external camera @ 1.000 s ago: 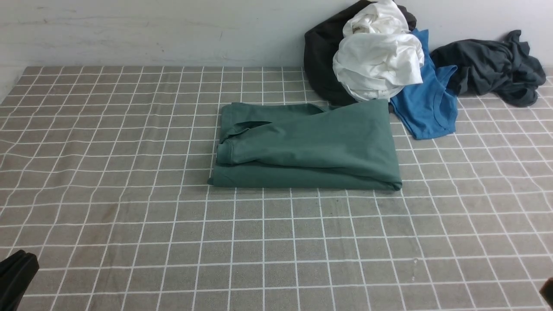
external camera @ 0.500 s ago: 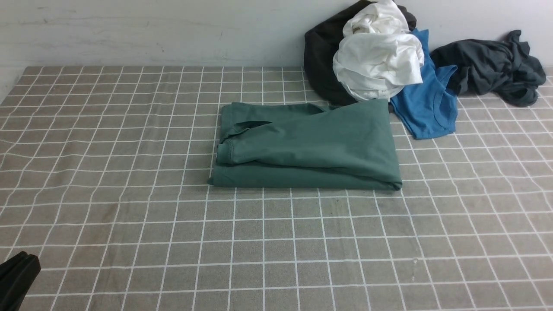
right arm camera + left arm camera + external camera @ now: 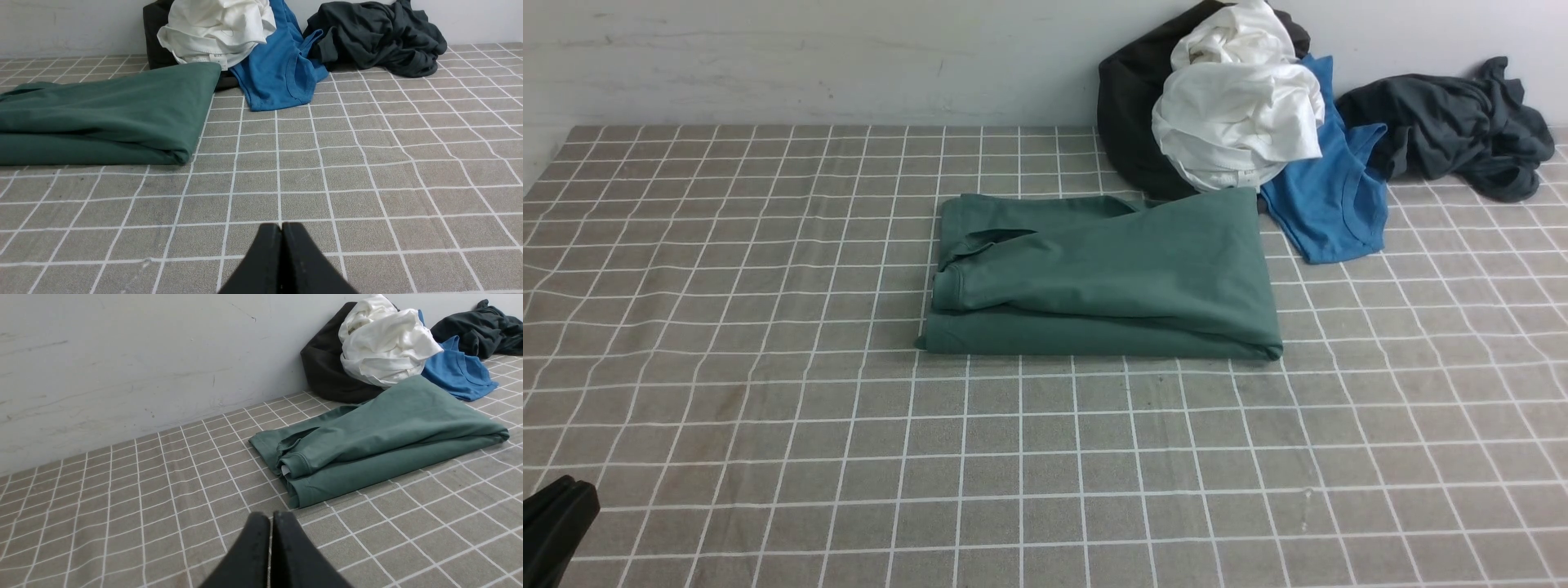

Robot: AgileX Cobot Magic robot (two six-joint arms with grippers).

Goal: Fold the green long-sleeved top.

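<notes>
Since a second ago our right arm has slipped out of the front view's lower corner, and our right gripper has sunk slightly. Nearest us, both grippers hover over the checked tablecloth [image 3: 768, 425], the left with jaws pressed together, the right gripper [image 3: 282, 228] likewise, each holding nothing. Farther out, the green long-sleeved top [image 3: 1103, 278] lies as a compact folded rectangle mid-table, just touching the white garment [image 3: 1241, 114] in the pile by the wall. We judge the folding finished; next calls only for retreating.
</notes>
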